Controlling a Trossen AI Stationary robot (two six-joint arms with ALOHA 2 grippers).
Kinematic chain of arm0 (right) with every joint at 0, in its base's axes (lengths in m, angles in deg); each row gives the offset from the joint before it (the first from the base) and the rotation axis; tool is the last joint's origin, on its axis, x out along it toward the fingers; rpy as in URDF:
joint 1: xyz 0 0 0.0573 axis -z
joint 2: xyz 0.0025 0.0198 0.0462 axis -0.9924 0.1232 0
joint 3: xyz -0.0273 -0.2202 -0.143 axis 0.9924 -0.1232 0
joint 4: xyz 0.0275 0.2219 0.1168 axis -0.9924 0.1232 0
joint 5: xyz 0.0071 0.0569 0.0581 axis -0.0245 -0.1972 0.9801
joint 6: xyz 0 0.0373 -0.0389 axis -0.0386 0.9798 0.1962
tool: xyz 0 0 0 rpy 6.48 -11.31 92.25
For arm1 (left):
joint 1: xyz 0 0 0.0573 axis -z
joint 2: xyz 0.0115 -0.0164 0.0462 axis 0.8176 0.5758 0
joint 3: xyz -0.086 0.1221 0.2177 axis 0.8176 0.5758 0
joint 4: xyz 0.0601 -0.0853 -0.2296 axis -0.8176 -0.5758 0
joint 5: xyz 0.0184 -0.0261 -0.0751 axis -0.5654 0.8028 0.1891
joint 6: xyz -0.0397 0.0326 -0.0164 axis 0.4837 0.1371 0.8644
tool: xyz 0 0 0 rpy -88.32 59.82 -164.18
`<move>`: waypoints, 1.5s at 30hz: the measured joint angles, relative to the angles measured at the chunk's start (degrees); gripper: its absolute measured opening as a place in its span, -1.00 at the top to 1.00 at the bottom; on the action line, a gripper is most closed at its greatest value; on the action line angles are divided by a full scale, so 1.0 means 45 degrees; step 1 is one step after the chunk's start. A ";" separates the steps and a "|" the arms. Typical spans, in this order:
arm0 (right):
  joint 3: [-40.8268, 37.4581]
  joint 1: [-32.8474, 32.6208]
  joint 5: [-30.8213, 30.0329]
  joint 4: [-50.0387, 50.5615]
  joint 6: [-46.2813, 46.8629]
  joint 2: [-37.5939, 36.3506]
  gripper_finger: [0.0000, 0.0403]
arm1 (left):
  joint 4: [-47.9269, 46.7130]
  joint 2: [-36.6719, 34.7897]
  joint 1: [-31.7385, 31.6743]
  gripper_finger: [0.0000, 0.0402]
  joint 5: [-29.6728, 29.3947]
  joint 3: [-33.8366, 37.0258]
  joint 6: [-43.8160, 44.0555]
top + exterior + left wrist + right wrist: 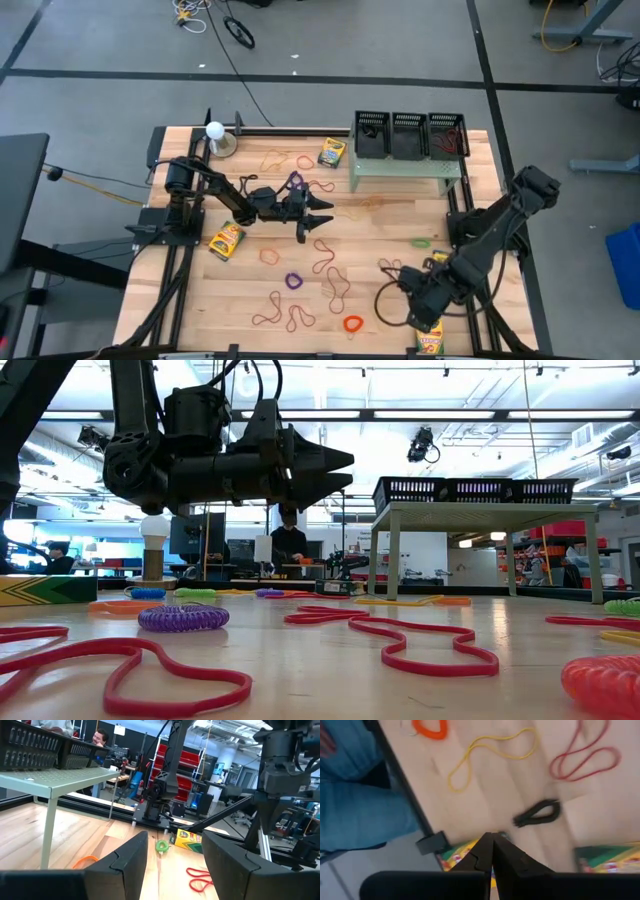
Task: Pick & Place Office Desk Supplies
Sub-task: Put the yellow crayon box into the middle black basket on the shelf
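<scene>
Overhead camera looking straight down on the whole table (300,290), low camera at tabletop level facing across to the pale green stand (480,520), left wrist camera also seeing that stand, right wrist camera close above the wood.

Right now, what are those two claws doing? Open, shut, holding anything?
Left gripper: open, empty, above the table's middle.
Right gripper: shut, nothing visibly held, near a crayon box.

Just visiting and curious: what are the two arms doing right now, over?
Left gripper open, empty, hovering mid-table. Right gripper shut, low by a crayon box at the near right edge. Rubber bands loose all over the table; nothing blocking.
</scene>
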 joint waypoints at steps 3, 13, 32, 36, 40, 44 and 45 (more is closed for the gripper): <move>-0.0553 -0.0269 -0.0028 -0.1109 0.0581 0.0032 0.81 | 0.0003 0.0000 0.0000 0.03 0.0000 0.0001 -0.0001; -0.2813 -0.0944 0.1523 -0.3671 0.1116 0.0032 0.29 | -0.0001 0.0000 0.0000 0.03 0.0000 0.0001 0.0004; -0.5698 -0.0893 0.3078 -0.6801 -0.1591 0.0032 0.20 | -0.0001 0.0000 0.0000 0.03 -0.0004 0.0001 0.0001; -0.6268 -0.0893 0.3607 -0.7807 -0.1591 0.0022 0.20 | -0.0001 0.0000 0.0000 0.03 -0.0002 0.0001 0.0001; -0.6670 -0.0893 0.3649 -0.7903 -0.1595 0.0013 0.22 | -0.0001 0.0000 0.0000 0.03 0.0000 0.0001 -0.0001; -0.6869 -0.0893 0.3703 -0.8038 -0.1990 -0.0016 0.34 | -0.0001 0.0000 0.0000 0.03 -0.0003 0.0001 0.0001; -0.6869 -0.0893 0.3734 -0.8046 -0.2169 -0.0016 0.39 | -0.0001 0.0000 0.0000 0.03 0.0000 0.0001 0.0004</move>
